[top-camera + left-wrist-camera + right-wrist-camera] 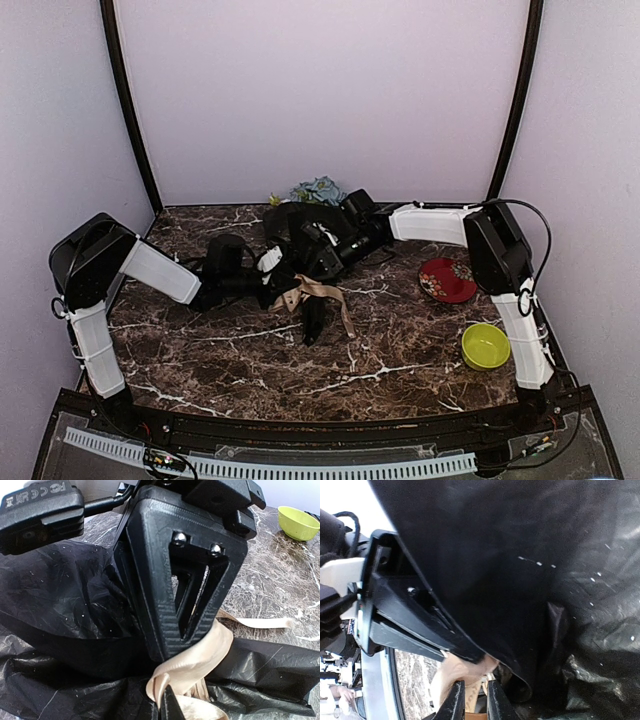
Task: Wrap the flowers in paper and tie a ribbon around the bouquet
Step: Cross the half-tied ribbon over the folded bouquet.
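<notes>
The bouquet lies mid-table, wrapped in the black paper. Its flowers show blue and green at the far end, and its narrow end points toward me. The beige ribbon is looped at the waist with a tail trailing right. My left gripper comes in from the left, shut on a fold of the ribbon, which also wraps round the right gripper's big black finger. In the right wrist view my right gripper has its jaws close together with the ribbon between them, under the paper.
A red plate sits right of the bouquet, beside the right arm. A lime green bowl stands nearer the front right. Pale walls close in the dark marbled table at the back and on both sides.
</notes>
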